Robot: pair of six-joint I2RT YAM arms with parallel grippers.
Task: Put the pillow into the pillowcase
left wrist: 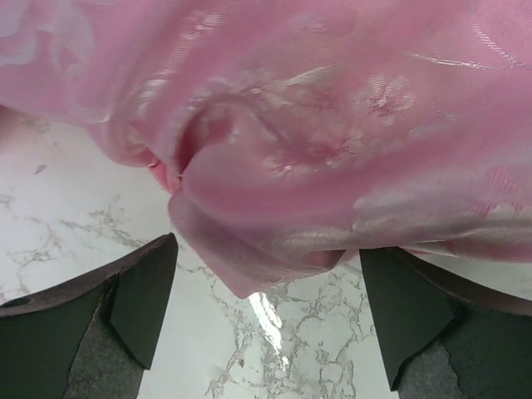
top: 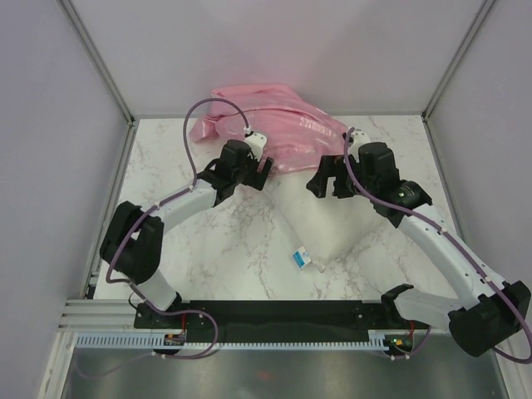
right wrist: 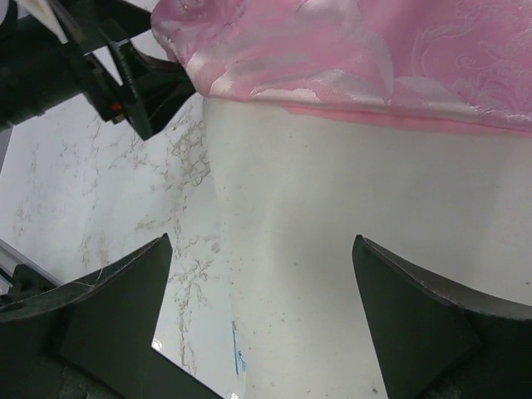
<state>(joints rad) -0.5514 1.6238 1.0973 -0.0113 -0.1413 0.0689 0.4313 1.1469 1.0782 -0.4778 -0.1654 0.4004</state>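
The pink satin pillowcase point(top: 268, 126) lies bunched at the back of the table. The white pillow point(top: 337, 237) stretches from it toward the front, its blue-and-white tag point(top: 301, 259) at the near edge. In the right wrist view the pillow point(right wrist: 349, 249) runs under the pillowcase's point(right wrist: 374, 58) hem. My left gripper point(top: 259, 170) is open at the case's near left edge, and a fold of the pillowcase point(left wrist: 249, 266) hangs just ahead of its gripper point(left wrist: 266, 324). Over the pillow, my right gripper point(top: 326, 184) point(right wrist: 262, 316) stands open and holds nothing.
The marble table point(top: 216, 249) is walled by grey panels on the left, back and right. A black rail point(top: 274, 312) with both arm bases runs along the near edge. The left gripper point(right wrist: 125, 75) shows at the upper left of the right wrist view.
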